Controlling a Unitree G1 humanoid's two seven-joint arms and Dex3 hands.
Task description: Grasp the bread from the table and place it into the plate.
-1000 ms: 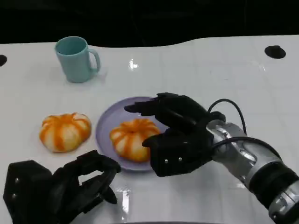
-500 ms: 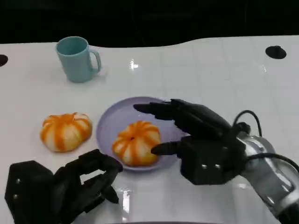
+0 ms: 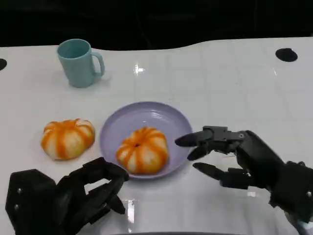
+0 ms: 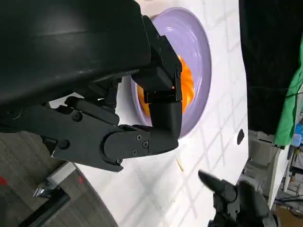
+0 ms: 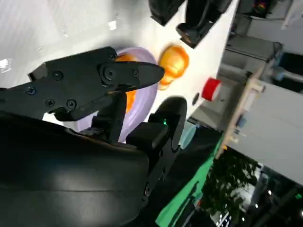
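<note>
A striped orange bread (image 3: 143,149) lies in the lilac plate (image 3: 146,115) at the table's middle, with nothing touching it. A second, like bread (image 3: 67,138) sits on the table left of the plate. My right hand (image 3: 244,161) hovers just right of the plate, fingers spread and empty, their tips pointing at the plate's rim. My left hand (image 3: 63,200) hovers at the near left edge with fingers curled in, holding nothing. The left wrist view shows the plate (image 4: 194,42) and its bread (image 4: 187,80) past the curled fingers (image 4: 142,137).
A teal mug (image 3: 78,62) stands at the back left. A black round hole (image 3: 286,54) marks the table at the far right. In the right wrist view a red object (image 5: 211,88) sits beyond the table's edge.
My right hand has let go of the bread in the plate and drawn back to the right and toward me. The bread stays in the plate. The left hand has not moved.
</note>
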